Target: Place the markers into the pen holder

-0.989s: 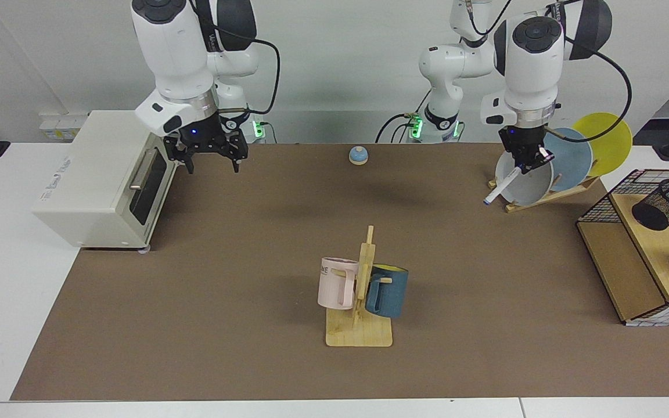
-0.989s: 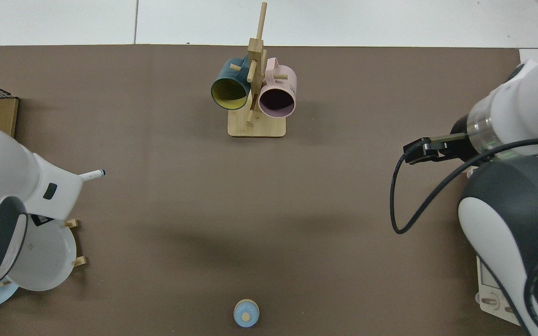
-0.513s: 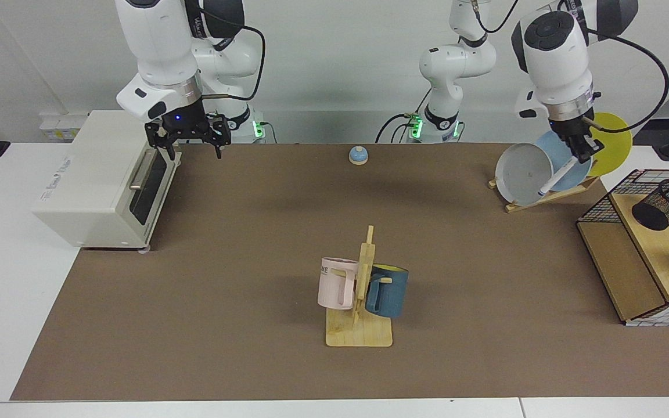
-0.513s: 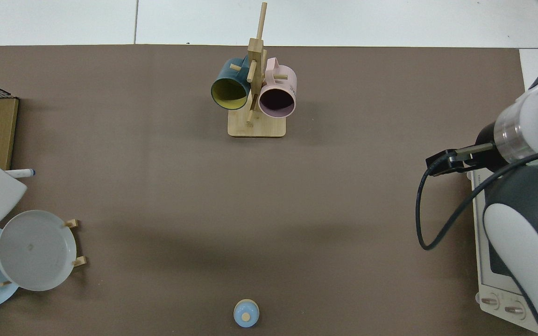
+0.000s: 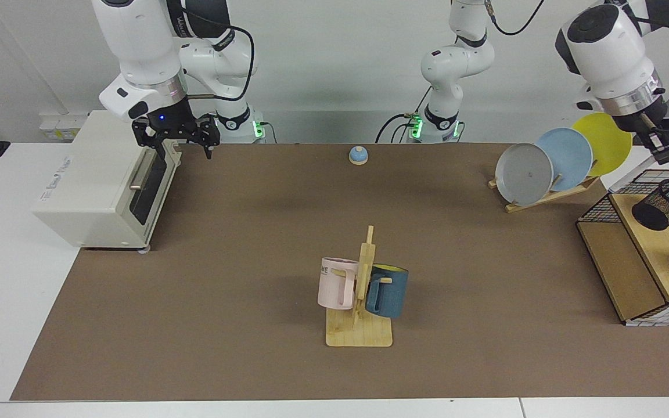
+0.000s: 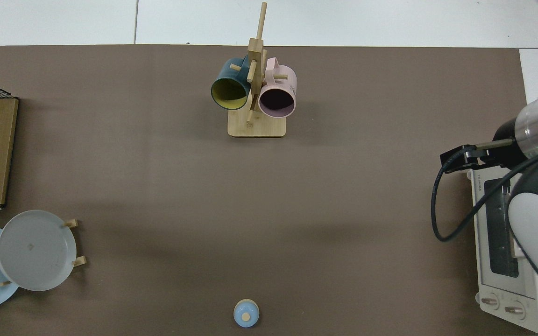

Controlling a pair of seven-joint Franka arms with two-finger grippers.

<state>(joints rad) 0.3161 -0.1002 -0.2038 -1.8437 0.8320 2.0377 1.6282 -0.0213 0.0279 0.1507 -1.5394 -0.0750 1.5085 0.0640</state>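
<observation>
The pen holder (image 5: 667,203), a black mesh cup, rests tilted on the wooden top of the wire rack (image 5: 619,261) at the facing view's right edge. My left gripper (image 5: 657,152) hangs just above and behind it, beside the yellow plate. It is shut on the marker (image 5: 625,179), whose white barrel slants down over the rack's back corner. My right gripper (image 5: 186,150) stands open and empty above the toaster oven's (image 5: 96,180) front corner. In the top view it shows as dark fingers (image 6: 453,158). That view shows neither the marker nor the pen holder.
A wooden mug tree (image 5: 360,325) holding a pink and a blue mug stands mid-table. A plate rack (image 5: 543,197) with grey, blue and yellow plates is at the back, near the wire rack. A small blue bell (image 5: 358,155) sits at the back centre.
My left gripper carried the marker up and away from the plates toward the wire rack, leaving the top view. My right gripper drew back toward the toaster oven.
</observation>
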